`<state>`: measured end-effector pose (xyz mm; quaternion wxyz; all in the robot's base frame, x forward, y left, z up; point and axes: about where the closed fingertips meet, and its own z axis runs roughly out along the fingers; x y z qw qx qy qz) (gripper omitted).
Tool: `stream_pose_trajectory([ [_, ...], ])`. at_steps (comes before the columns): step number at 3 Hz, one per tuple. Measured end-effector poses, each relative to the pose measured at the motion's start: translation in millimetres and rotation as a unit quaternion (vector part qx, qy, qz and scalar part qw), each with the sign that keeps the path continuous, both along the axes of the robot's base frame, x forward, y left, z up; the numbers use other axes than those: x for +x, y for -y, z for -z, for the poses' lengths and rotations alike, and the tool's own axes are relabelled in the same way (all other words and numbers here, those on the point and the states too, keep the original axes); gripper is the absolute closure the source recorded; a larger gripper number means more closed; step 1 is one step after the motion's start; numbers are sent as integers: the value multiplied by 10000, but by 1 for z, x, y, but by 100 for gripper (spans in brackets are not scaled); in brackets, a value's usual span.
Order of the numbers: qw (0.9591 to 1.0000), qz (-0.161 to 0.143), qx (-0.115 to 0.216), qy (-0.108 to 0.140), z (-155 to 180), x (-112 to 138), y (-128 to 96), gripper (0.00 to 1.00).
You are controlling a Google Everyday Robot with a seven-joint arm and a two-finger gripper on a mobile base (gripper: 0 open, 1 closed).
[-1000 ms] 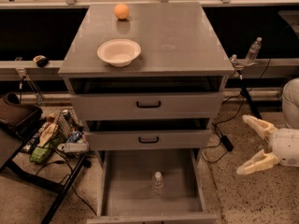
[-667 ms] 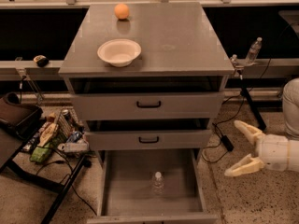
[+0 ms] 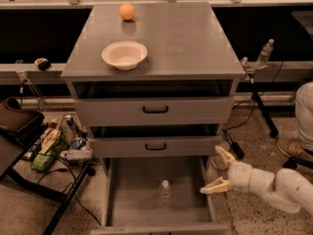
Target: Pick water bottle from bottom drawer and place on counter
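The water bottle (image 3: 165,192) stands upright on the grey floor of the open bottom drawer (image 3: 132,199), near its middle. It is clear with a white cap. My gripper (image 3: 218,171) is open, its two pale fingers spread apart, at the drawer's right wall, to the right of the bottle and apart from it. It holds nothing. The white arm reaches in from the lower right. The counter (image 3: 195,38) is the grey top of the cabinet above.
A white bowl (image 3: 124,54) and an orange ball (image 3: 127,11) sit on the counter. Two shut drawers with black handles (image 3: 155,110) are above the open one. Another clear bottle (image 3: 264,53) stands at the right. Clutter and cables (image 3: 54,143) lie at the left.
My gripper and arm have moved left and down, from beside the cabinet to the right wall of the open drawer. The bottle has not moved.
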<state>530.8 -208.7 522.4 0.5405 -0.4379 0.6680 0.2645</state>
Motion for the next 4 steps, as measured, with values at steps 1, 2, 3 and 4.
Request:
stream_pose_trajectory([
  [1,9999,60,152,23,73,22,-8,0],
  [2,9989,91,432,-130,140,36,-16,0],
  [3,9985,168,500,-171,155,39,-14,0],
  [4,9986,139,405,-301,160,43,-22,0],
])
